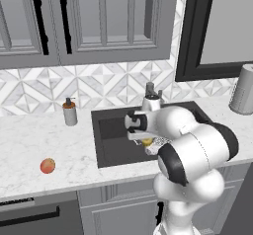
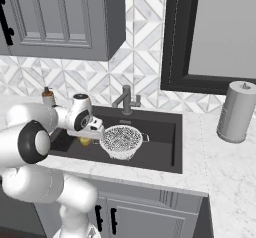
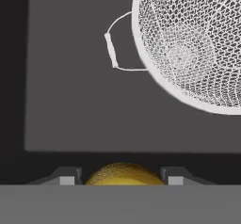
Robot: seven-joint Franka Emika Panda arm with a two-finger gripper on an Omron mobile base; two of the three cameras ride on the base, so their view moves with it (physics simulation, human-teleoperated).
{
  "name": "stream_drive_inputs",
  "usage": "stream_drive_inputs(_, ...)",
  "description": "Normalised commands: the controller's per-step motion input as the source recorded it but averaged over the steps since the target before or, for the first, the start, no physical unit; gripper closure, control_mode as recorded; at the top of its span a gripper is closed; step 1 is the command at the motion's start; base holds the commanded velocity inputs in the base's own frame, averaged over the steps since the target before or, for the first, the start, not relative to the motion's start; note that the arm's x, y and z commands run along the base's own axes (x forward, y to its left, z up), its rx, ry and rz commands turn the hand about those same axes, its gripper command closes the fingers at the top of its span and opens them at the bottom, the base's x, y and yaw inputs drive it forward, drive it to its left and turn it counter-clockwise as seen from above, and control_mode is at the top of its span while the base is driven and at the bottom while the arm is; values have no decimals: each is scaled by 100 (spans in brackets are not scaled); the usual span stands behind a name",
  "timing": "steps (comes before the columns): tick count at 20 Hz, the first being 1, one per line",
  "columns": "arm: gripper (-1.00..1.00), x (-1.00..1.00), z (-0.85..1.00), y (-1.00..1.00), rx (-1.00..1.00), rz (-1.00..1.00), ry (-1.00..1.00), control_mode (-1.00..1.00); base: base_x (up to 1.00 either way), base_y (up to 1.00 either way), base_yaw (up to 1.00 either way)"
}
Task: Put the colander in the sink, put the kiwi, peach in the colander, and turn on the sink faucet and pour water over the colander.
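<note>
- A soap pump bottle [image 1: 69,111] is seen on the counter [image 1: 29,140] to the left of the sink [image 1: 111,145], well apart from the peach [image 1: 47,166], which lies near the counter's front edge.
- A grey cylindrical canister [image 2: 235,111] is set on the counter at the far right, below a dark-framed window [image 2: 210,32].
- The faucet [image 2: 126,99] is placed upright behind the basin (its spout is angled to one side).
- The colander [image 2: 121,141] is found inside the sink, and one thin wire handle [image 3: 113,49] is shown in the hand view.
- The gripper [image 3: 122,180] is held over the sink just beside the colander, and the kiwi [image 3: 123,175] is gripped between its fingers [image 3: 66,178].
- The counter is made of pale marbled stone, backed by patterned grey-and-white tiles [image 1: 99,88] and grey wall cabinets [image 1: 99,17].
</note>
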Motion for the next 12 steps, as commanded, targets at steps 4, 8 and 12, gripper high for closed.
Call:
stream_drive_inputs(4,100,12,-4,-63,0,-3,-7,-100,0,0,0)
stream_drive_inputs(8,100,3,-12,-46,0,0,-6,-100,0,0,0)
stream_drive_inputs(12,100,1,-28,-41,0,0,-9,-100,0,0,0)
